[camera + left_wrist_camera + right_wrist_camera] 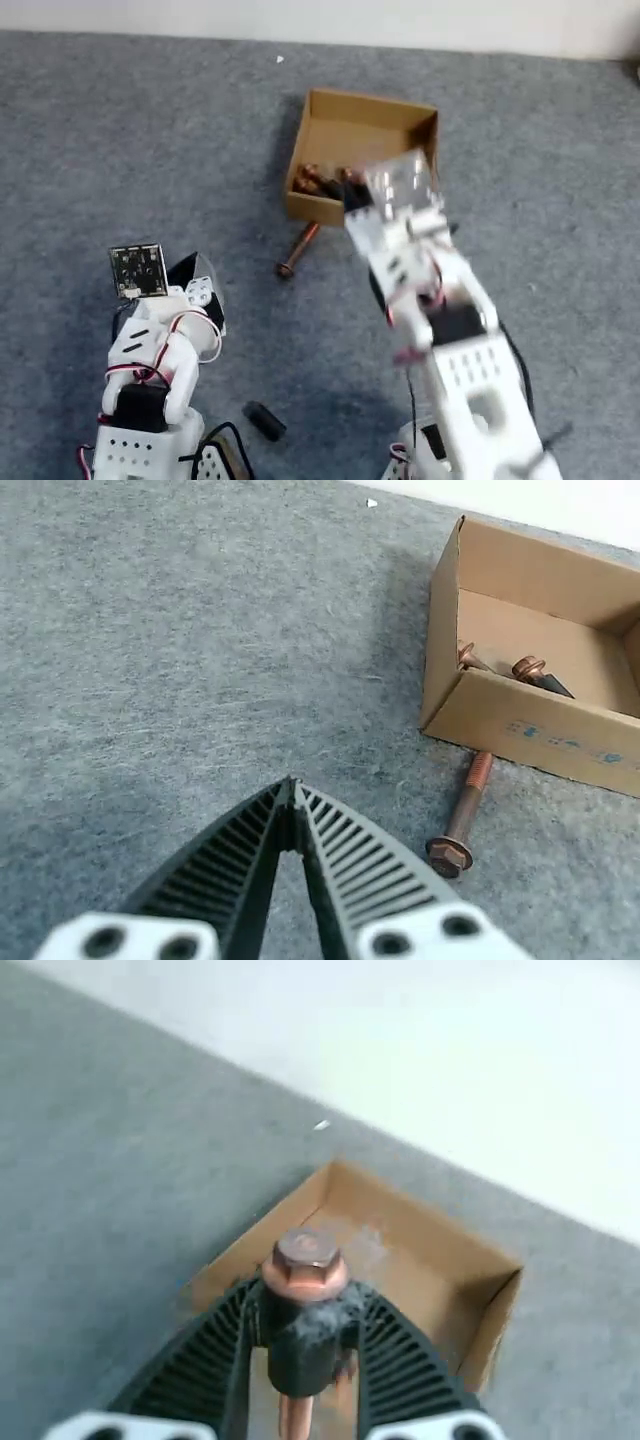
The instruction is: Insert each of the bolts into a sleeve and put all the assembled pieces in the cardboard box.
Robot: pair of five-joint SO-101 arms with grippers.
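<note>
The cardboard box stands open at the back middle of the grey carpet, with assembled copper bolts in its near corner. My right gripper is over the box, shut on an assembled bolt in a black sleeve. A loose copper bolt lies on the carpet just in front of the box; the bolt is to the right of my left gripper, which is shut and holds nothing. A black sleeve lies between the arm bases.
The grey carpet spreads wide on the left side and behind the box. A white wall strip runs along the far edge. The right arm stretches over the carpet from the front right toward the box.
</note>
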